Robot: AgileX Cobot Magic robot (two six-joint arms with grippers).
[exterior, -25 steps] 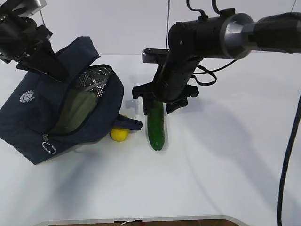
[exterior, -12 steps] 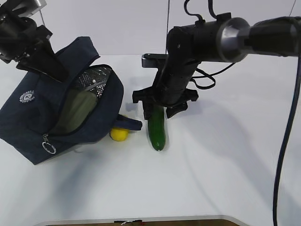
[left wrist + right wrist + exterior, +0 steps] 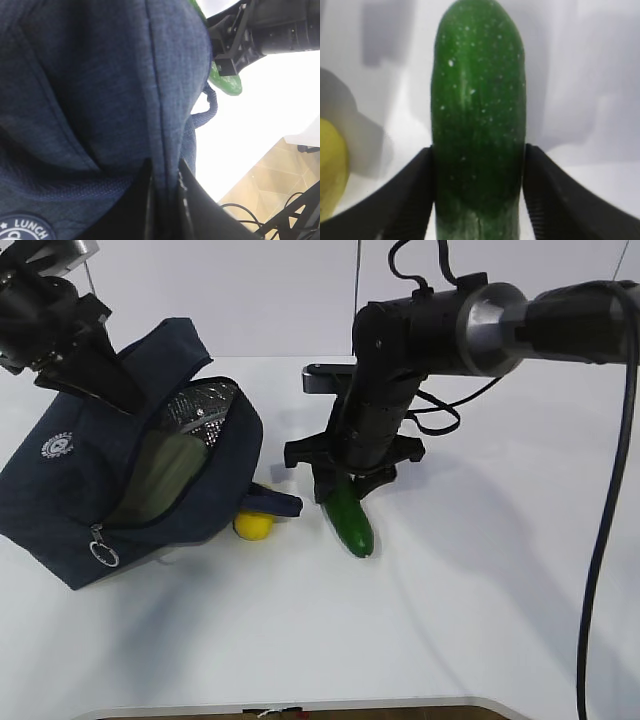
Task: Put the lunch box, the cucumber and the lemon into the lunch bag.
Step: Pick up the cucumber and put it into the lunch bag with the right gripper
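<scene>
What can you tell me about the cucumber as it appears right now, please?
The cucumber is dark green, smooth and glossy with pale specks, straight with rounded ends. The right tool clamps it around the middle, a black finger pressed to each side. It slants down over the white table, one end low, right of the lemon.

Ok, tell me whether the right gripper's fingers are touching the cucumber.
Touching. The right wrist view shows both black fingers pressed flush against the sides of the cucumber, with no gap on either side.
</scene>
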